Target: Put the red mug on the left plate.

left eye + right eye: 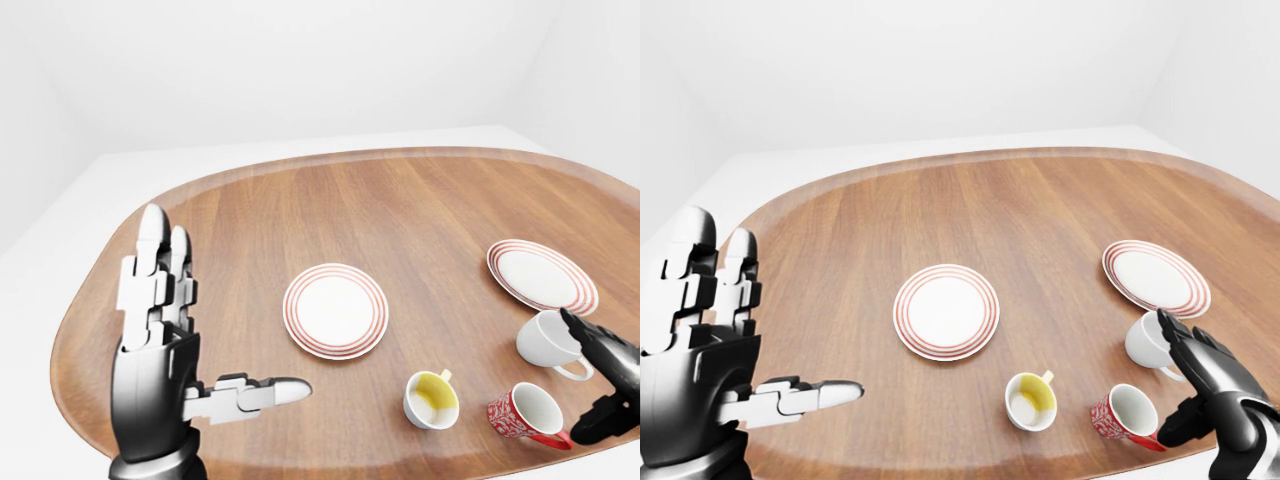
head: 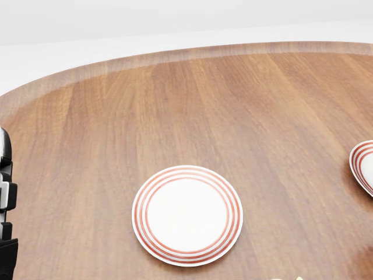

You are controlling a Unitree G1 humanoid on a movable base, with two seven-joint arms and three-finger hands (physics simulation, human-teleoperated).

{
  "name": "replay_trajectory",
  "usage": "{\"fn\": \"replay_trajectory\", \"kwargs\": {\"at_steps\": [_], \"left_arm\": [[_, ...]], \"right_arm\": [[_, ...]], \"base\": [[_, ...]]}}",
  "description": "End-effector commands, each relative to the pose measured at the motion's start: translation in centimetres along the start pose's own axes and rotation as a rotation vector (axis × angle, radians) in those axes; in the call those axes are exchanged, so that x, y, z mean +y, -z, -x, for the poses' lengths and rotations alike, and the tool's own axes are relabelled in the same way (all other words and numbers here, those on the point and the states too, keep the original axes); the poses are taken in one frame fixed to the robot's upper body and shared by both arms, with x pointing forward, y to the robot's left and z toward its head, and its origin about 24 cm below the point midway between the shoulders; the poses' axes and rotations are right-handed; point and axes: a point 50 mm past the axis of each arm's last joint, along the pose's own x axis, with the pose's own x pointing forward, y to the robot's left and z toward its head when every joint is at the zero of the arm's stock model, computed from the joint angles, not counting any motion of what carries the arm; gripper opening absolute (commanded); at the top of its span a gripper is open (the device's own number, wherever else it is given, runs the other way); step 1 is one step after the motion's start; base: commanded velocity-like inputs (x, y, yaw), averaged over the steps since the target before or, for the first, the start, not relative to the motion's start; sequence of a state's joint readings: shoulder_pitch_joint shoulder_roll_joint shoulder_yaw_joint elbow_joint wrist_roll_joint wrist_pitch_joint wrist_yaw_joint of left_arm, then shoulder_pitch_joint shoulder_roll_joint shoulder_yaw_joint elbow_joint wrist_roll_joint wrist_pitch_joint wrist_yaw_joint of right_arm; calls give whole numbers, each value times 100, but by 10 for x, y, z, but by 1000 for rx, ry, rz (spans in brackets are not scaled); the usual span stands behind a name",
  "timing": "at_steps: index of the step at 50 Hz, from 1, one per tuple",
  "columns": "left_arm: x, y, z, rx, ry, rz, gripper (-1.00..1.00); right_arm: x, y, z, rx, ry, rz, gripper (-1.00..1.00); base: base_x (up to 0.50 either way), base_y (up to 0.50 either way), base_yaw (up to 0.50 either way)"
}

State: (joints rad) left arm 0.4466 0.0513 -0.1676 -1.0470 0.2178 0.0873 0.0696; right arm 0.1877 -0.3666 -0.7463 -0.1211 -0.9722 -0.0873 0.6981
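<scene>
The red mug [image 1: 1124, 413] lies tilted near the table's bottom edge, its white inside showing. My right hand [image 1: 1183, 386] stands open just right of it, fingers spread, thumb close to the mug's handle; whether they touch I cannot tell. The left plate [image 1: 335, 310], white with red rings, sits mid-table and holds nothing; the head view also shows this plate [image 2: 186, 214]. My left hand [image 1: 205, 330] is raised at the left with fingers upright and thumb out, open and holding nothing.
A yellow-lined white mug [image 1: 1030, 400] stands left of the red mug. A white mug [image 1: 1148, 342] lies just above my right hand. The second ringed plate [image 1: 1155, 277] sits at the right. The wooden table's [image 1: 420, 210] curved rim runs close below the mugs.
</scene>
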Motion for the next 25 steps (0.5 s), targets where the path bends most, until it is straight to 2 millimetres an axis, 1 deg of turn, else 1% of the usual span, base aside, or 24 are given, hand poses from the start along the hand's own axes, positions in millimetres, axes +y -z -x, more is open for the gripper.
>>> {"fn": "replay_trajectory", "kwargs": {"at_steps": [1, 8, 17, 25], "left_arm": [[0, 1, 0, 6, -1, -1, 100], [1, 1, 0, 6, -3, -1, 100], [1, 1, 1, 9, -1, -2, 100], [1, 1, 1, 11, -1, -1, 100]], "right_arm": [[16, -12, -16, -34, -99, 41, 100], [21, -14, -14, -50, -111, 32, 100], [25, -16, -17, -59, -130, 22, 100], [28, -21, -21, -77, -147, 27, 100]], "base": [[0, 0, 0], [0, 0, 0], [0, 0, 0], [0, 0, 0]]}}
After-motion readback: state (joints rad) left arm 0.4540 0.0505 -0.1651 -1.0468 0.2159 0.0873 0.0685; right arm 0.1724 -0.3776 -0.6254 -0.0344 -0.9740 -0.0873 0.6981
